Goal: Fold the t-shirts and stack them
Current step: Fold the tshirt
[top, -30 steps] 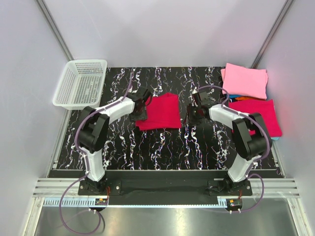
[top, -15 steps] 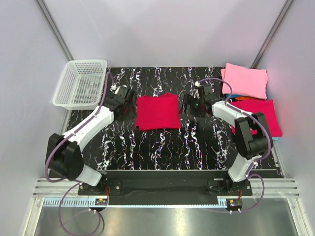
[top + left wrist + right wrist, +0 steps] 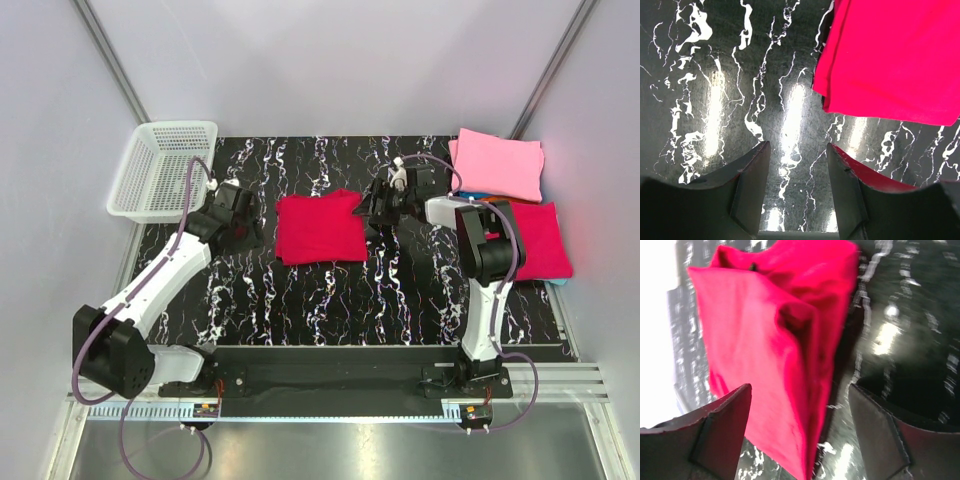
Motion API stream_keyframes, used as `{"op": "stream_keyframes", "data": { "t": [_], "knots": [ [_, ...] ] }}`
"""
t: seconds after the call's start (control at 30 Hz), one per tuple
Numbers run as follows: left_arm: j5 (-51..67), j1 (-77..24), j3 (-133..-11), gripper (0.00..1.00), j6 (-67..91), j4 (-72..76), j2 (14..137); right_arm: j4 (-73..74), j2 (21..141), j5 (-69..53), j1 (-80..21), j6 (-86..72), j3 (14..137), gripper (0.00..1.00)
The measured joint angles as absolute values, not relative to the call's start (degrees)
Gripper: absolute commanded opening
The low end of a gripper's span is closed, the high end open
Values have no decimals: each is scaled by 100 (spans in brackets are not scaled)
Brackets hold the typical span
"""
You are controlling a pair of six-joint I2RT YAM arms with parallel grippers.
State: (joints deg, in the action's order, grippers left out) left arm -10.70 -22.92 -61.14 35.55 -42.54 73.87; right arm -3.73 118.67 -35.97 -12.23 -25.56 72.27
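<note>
A soft crimson cloth t-shirt (image 3: 320, 228), folded roughly square, is lying flat on the glossy black marbled desk (image 3: 330, 300). The left hand (image 3: 250, 218) and right hand (image 3: 372, 210) are flanking it, both gaping empty.

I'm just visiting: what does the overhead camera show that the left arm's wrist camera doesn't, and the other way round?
Only the overhead view shows the white basket, the pink t-shirt and a second red t-shirt at the table's right side, and the right gripper by the middle shirt's right edge. Only the left wrist view shows the left gripper close up, with its jaws open over bare table. Both show the folded red t-shirt and the black marbled table.
</note>
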Motion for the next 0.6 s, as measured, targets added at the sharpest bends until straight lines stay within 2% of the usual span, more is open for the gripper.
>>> {"op": "stream_keyframes", "data": {
  "t": [0.23, 0.27, 0.37, 0.53, 0.57, 0.6],
  "knots": [
    [-1024, -2217, -6029, 54, 3555, -4281, 7387, -574, 12208, -4298, -1238, -2683, 7393, 76],
    [-1024, -2211, -6029, 54, 3555, -4281, 7387, -576, 12237, -4353, -1245, -2683, 7402, 70],
    [-1024, -2204, -6029, 54, 3555, -4281, 7387, -508, 12394, -4515, -1315, -2670, 7540, 64],
    [-1017, -2176, -6027, 54, 3555, -4283, 7378, -178, 12615, -4617, -1627, -2517, 7920, 60],
    [-1015, -2167, -6016, 54, 3555, -4281, 7360, -106, 12645, -4619, -1697, -2488, 7979, 57],
    [-1015, -2163, -5999, 54, 3553, -4281, 7338, -30, 12676, -4622, -1763, -2456, 8038, 46]
  ]
}}
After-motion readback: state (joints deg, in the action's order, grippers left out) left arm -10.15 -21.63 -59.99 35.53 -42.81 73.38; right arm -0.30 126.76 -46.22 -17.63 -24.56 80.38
